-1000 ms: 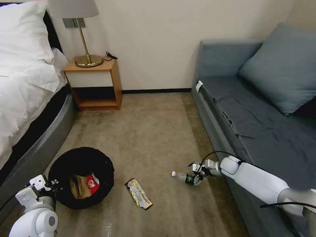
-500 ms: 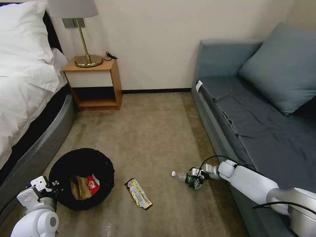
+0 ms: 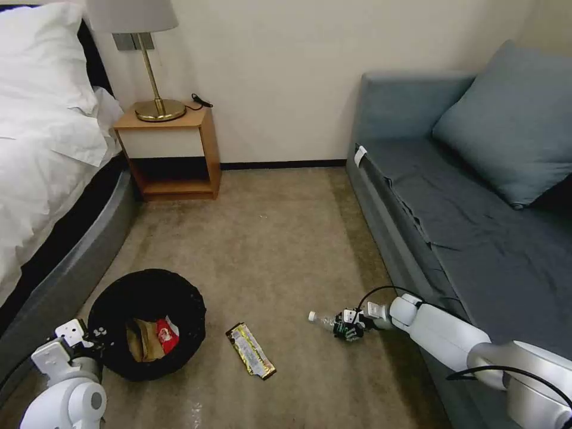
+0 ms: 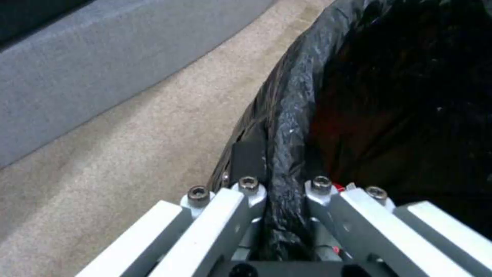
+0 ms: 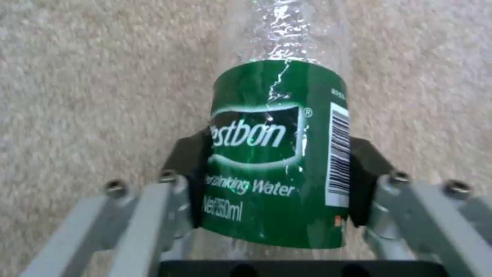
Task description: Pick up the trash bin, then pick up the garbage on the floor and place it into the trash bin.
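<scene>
The trash bin (image 3: 119, 298), lined with a black bag, stands on the carpet at lower left. My left gripper (image 3: 94, 341) is shut on its left rim (image 4: 287, 115). Inside the bin lie a crumpled red wrapper (image 3: 168, 335) and a tan paper bag (image 3: 140, 339). A flat brown-yellow wrapper (image 3: 251, 351) lies on the floor to the bin's right. Farther right, beside the sofa, a clear bottle (image 3: 325, 321) with a green label (image 5: 276, 154) lies on the carpet. My right gripper (image 3: 347, 329) is shut on it, both pads (image 5: 190, 169) pressing against the label.
A bed (image 3: 47, 179) runs along the left and a grey-blue sofa (image 3: 476, 238) along the right. A wooden nightstand (image 3: 173, 149) with a brass lamp (image 3: 156, 71) stands at the far wall. Open carpet (image 3: 268, 238) lies between them.
My right gripper has come down and a little to the left, and now clasps the bottle, which has shifted slightly left. The left gripper and bin have barely moved.
</scene>
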Controlling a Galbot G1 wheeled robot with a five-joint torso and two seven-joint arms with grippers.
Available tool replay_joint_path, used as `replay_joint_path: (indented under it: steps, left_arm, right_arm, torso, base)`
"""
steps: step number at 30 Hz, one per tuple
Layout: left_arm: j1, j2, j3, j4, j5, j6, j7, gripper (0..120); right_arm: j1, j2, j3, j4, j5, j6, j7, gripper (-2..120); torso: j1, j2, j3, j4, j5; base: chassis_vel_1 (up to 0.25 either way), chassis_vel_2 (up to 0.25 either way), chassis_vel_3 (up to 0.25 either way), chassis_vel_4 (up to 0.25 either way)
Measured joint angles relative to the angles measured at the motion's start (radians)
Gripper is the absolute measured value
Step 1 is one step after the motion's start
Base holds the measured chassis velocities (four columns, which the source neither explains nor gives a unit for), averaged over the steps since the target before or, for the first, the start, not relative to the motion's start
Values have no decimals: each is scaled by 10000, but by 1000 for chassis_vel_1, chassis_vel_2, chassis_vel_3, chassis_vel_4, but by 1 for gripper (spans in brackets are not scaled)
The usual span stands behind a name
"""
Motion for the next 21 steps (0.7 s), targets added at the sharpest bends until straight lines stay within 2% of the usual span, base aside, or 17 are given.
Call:
replay_joint_path:
  steps: [1, 3, 9, 11, 12, 15, 17, 18, 21]
  left_arm:
    - [0, 0, 0, 0, 0, 0, 0, 3]
    - [-7, 0, 11, 1, 8, 0, 2, 3]
    - [-14, 12, 37, -2, 20, 6, 6, 3]
    - [-17, 9, 87, -41, 37, 26, 8, 3]
    - [-17, 9, 87, -41, 37, 26, 8, 3]
    - [-30, -11, 172, -114, 90, 61, 12, 3]
    - [-29, -27, 245, -172, 161, 87, 11, 3]
    - [-29, -27, 245, -172, 161, 87, 11, 3]
    - [-24, -58, 307, -241, 200, 121, 12, 3]
  right_arm:
    - [0, 0, 0, 0, 0, 0, 0, 47]
    - [-31, -134, 67, 172, 46, 2, 14, 36]
    - [-44, -576, 284, 1230, 661, -35, 240, 23]
    - [139, -925, 346, 2665, 1443, -305, 454, 22]
    - [139, -925, 346, 2665, 1443, -305, 454, 22]
    - [722, -1179, 271, 4950, 2774, -870, 1006, 22]
    - [1352, -1127, -1, 6520, 3607, -1244, 1614, 22]
    - [1352, -1127, -1, 6520, 3607, -1244, 1614, 22]
    - [2073, -720, -573, 7807, 4520, -1769, 2459, 22]
  torso:
    - [0, 0, 0, 0, 0]
    - [0, 0, 0, 0, 1]
    - [0, 0, 0, -2, 1]
    - [0, 0, 0, -4, 2]
    - [0, 0, 0, -4, 2]
    - [0, 0, 0, 0, -2]
    - [0, 0, 0, 3, -5]
    - [0, 0, 0, 3, -5]
    - [0, 1, 0, 2, -5]
  base:
    - [0, 0, 0, 0]
    - [0, 0, 0, 0]
    - [0, 0, 0, 0]
    - [0, 0, 0, 0]
    - [0, 0, 0, 0]
    - [0, 0, 0, 0]
    - [0, 0, 0, 0]
    - [0, 0, 0, 0]
    - [0, 0, 0, 0]
